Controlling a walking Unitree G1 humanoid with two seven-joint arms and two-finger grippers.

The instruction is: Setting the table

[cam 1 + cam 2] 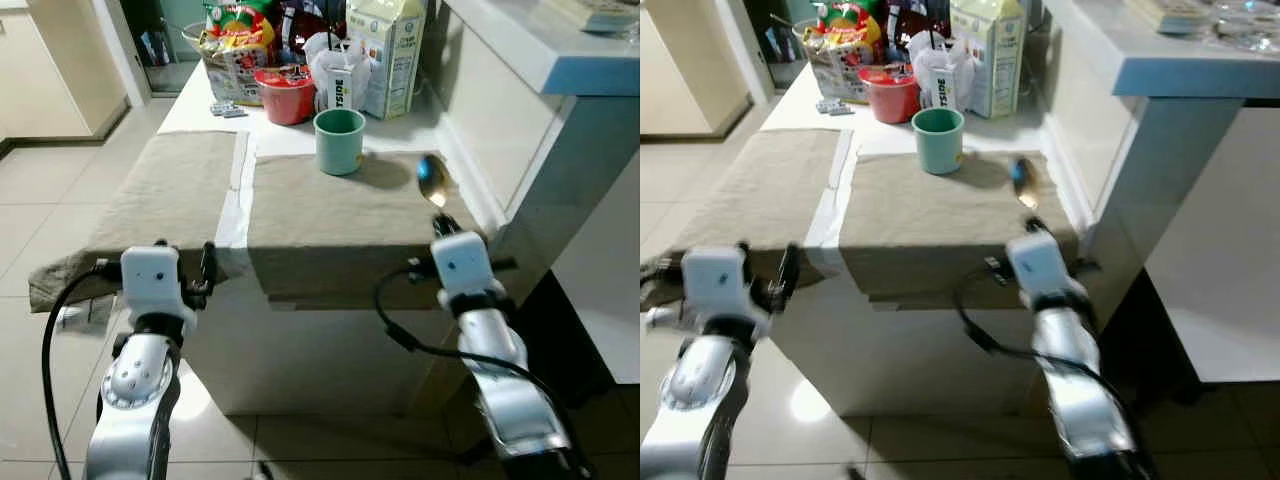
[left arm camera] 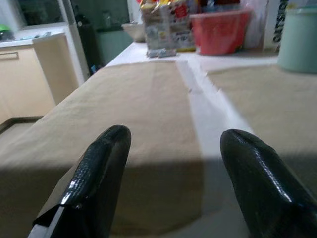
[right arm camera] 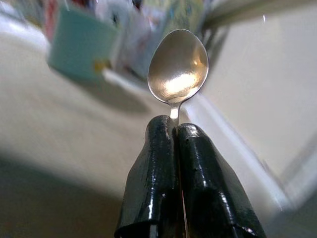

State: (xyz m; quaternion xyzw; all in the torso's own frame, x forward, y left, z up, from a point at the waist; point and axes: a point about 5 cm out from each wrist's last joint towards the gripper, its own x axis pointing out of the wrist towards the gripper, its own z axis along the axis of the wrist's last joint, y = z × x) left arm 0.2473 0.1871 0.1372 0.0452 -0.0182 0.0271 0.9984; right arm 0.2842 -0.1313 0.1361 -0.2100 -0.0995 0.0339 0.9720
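Spoon (image 3: pixel 178 64) sits clamped by its thin handle in my right hand (image 3: pixel 174 130), bowl poking out over the near right of the tan placemat (image 1: pixel 340 205), near the green cup (image 1: pixel 339 141). Light, stiff and slick, I judge; the handle suits, gripped firmly. My left hand (image 2: pixel 173 163) hovers open at the bench's (image 1: pixel 205 105) near edge.

Both arms reach forward, left gripper (image 2: pixel 173 168) spread wide, right gripper (image 3: pixel 174 130) pinched closed.

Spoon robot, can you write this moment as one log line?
right gripper: shut on spoon | over right placemat by green cup | left gripper: open, idle
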